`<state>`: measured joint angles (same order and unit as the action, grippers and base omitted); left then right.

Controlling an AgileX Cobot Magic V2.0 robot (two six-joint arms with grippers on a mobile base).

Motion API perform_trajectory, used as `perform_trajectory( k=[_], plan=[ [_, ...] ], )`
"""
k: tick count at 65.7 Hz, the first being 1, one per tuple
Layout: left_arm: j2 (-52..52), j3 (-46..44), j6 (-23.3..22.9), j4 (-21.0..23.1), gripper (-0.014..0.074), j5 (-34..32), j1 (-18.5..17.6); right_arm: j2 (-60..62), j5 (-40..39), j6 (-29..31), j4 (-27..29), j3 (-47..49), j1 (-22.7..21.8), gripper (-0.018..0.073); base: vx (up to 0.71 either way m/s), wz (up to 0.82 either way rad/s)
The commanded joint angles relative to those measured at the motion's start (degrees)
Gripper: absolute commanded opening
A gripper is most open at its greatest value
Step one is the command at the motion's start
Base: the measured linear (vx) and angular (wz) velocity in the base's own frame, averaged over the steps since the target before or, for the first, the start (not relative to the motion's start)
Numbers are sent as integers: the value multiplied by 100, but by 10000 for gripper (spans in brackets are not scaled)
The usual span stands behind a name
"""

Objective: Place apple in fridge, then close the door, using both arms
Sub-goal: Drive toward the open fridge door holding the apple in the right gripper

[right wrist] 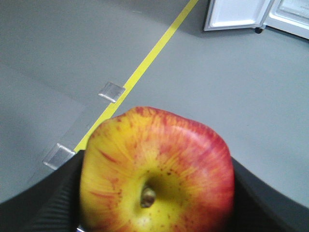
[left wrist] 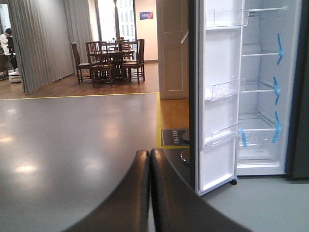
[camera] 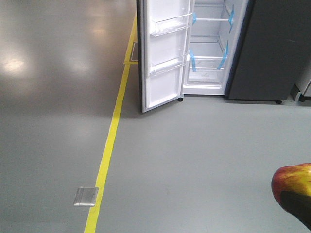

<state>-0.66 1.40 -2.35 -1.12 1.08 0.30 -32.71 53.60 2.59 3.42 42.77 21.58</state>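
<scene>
The red and yellow apple fills the right wrist view, pressed between the black fingers of my right gripper, which is shut on it. In the front view the apple shows at the lower right edge with a black finger over it. The fridge stands open across the floor, its door swung out to the left, white lining and clear bins facing me. My left gripper is shut on nothing, pointing toward the door.
A yellow floor line runs from the fridge toward me, with a metal floor plate beside it. The fridge's other door, dark grey, is closed on the right. Far off are a dining table and chairs and a person.
</scene>
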Motion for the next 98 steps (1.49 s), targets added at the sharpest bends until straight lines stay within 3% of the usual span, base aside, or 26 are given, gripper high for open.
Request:
perform_trajectory(
  k=[1, 98],
  plan=[
    [-90, 162, -50, 3, -6, -401, -28, -15, -411, 39, -11, 150, 6, 133, 29, -13],
    [-90, 162, -50, 3, -6, -401, -28, -15, -411, 39, -11, 150, 6, 133, 21, -4]
  ],
)
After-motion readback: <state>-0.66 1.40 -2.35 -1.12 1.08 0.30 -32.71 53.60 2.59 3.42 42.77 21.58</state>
